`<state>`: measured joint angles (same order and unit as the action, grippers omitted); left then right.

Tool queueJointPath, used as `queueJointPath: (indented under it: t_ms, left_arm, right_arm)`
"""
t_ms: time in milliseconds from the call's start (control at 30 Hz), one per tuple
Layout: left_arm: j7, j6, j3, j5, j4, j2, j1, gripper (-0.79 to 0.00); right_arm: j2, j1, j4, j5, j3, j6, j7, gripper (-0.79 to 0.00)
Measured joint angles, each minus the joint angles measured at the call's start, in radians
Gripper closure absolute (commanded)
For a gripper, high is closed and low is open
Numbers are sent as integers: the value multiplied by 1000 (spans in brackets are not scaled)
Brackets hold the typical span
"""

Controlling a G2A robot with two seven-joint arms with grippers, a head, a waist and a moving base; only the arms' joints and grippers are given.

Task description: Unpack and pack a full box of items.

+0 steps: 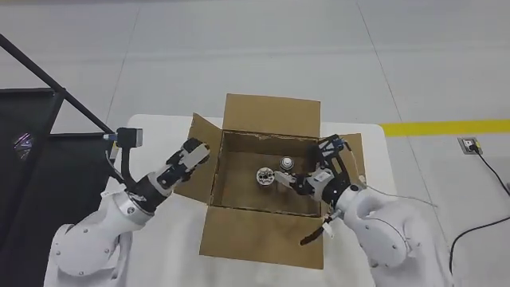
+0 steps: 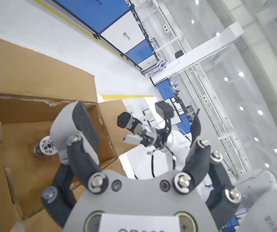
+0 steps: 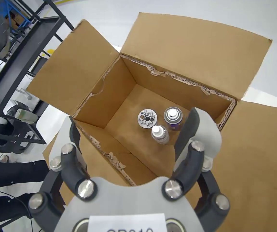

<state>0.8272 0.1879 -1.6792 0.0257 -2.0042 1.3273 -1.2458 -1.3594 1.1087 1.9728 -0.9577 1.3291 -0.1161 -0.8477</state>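
well, the cardboard box [image 3: 100, 97] stands open on the white counter [image 1: 159, 131] with its flaps folded outward. in the right wrist view the near flap is partly cut off behind the wrist. three items stand close together on the box floor: a tin [image 3: 147, 118] with a holed metal top, a spray can [image 3: 173, 117] with a purple label just beside it, and a white-capped bottle [image 3: 159, 134]. whether the bottle touches the others, i cannot tell. the right hand [image 1: 301, 183] hovers over the box's right side, fingers spread, grasping nothing. the left hand [image 1: 191, 153] sits above the left flap, outside the box, likewise released and empty. from above, the bottle is hard to make out beside the right hand's dark finger.
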Motion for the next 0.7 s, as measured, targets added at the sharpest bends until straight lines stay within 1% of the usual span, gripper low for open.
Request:
queueJointPath:
  t_ms: [100,333,367,433,500,533,633,700]
  left_arm:
    - [22,31,-36,54,4,-9,-51,-785]
    - [20,30,-35,52,3,-9,-51,-785]
    - [20,30,-35,52,3,-9,-51,-785]
    - [16,27,-32,49,5,-9,-54,-785]
    - [-4,8,-18,30,15,-9,-61,-785]
    - [-13,-1,-13,19,22,-9,-62,-785]
    - [-22,-6,0,6,49,-12,-69,-785]
    - [-24,1,8,2,61,-14,-79,-785]
  right_arm:
    - [0,3,3,0,1,-4,2,-785]
    - [0,3,2,-2,-1,-5,0,-785]
    - [1,0,-3,-14,-13,-12,-9,-785]
    - [0,-30,-33,-105,-77,-3,-61,-785]
    - [-7,-82,-90,-224,-159,46,-144,-785]
    - [-10,-110,-122,-256,-184,60,-177,-785]
    - [-23,-196,-248,-310,-242,126,-260,-785]
    - [-33,-253,-343,-292,-264,150,-296,-785]
